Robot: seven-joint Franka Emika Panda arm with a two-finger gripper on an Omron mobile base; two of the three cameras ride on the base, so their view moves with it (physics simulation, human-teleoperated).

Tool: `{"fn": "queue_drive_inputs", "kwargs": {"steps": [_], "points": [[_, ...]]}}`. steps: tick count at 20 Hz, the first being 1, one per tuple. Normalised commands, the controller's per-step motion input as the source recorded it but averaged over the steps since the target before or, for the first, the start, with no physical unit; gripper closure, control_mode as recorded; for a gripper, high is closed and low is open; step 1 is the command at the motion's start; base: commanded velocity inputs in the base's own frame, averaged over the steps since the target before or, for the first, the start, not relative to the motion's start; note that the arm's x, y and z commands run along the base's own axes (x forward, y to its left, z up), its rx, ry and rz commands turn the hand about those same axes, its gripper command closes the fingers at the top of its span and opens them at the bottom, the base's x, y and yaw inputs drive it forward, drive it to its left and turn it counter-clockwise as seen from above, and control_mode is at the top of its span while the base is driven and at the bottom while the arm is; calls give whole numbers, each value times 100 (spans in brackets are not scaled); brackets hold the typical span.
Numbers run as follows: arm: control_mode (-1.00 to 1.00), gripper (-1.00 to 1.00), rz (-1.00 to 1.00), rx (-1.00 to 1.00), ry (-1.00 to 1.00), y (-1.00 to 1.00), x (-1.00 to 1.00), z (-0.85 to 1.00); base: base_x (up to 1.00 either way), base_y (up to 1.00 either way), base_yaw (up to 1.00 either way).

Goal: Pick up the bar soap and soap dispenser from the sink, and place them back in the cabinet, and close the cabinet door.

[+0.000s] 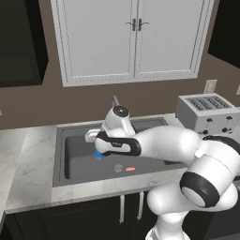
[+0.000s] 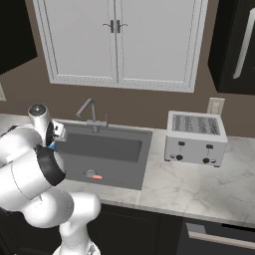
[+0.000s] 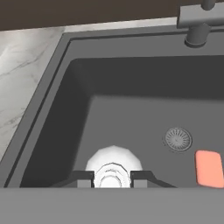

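A marble countertop (image 2: pixel 199 184) runs under white double doors (image 1: pixel 133 37), with the dark sink (image 1: pixel 63 154) set into it and a toaster (image 2: pixel 195 138) to the right. The arm hides most of the soap dispenser (image 3: pixel 113 168) in both base views, leaving a sliver of blue. The hand view looks straight down on its white pump top, with the hand (image 3: pixel 112 179) clenched on the neck from both sides. The bar soap (image 3: pixel 209 168) lies flat on the sink floor just beside the drain (image 3: pixel 177 139). The cabinet (image 2: pixel 234 45) is cut off at the right base view's edge.
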Motion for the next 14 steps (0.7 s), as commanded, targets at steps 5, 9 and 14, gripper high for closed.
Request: {"fn": "queue_drive_inputs", "kwargs": {"steps": [5,9,14], "points": [[-100,100,0,0,4,0,0,46,0,0,0],[-100,100,0,-1,4,-1,-3,35,0,0,0],[-100,100,0,-3,2,-4,-4,28,0,0,0]]}}
